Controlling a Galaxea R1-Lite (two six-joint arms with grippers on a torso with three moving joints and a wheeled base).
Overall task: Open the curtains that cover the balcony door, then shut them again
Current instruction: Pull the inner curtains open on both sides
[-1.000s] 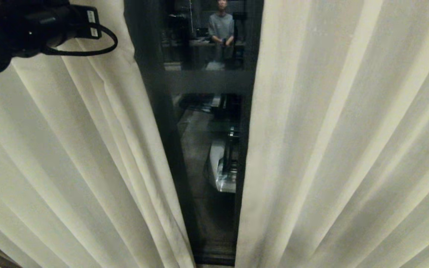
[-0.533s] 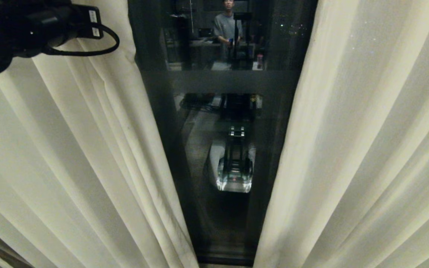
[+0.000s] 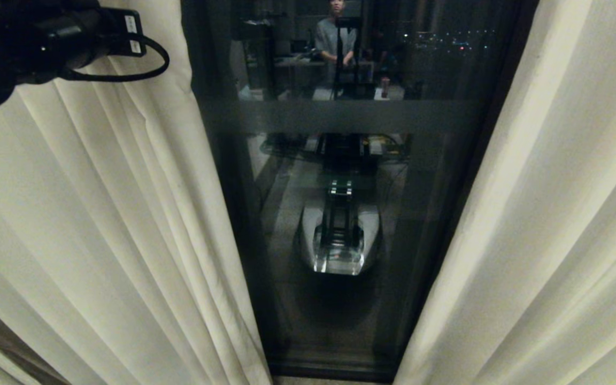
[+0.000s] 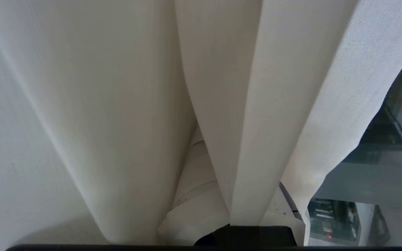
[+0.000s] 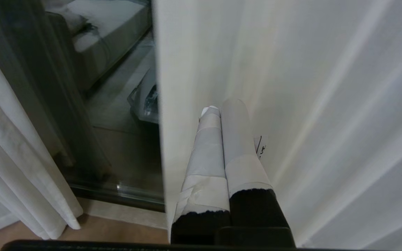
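Hanging in long vertical pleats, the cream woven curtains [image 3: 554,214] are parted around the dark-framed glass balcony door [image 3: 340,214]. The left gripper [image 4: 222,212], fingers closed, is buried in left-panel folds. The right gripper [image 5: 222,115], pinched shut and holding nothing visible, is pressed against the right panel, whose hemmed edge lies just doorward.

cream pleated curtains [image 3: 99,214], dark brown-framed balcony door [image 3: 340,187].

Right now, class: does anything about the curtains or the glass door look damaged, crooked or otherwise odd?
Nothing stands out. The left curtain and right curtain hang in even pleats with no tears or stains visible, parted over the glass door. The glass looks whole; it only mirrors the room and a person.
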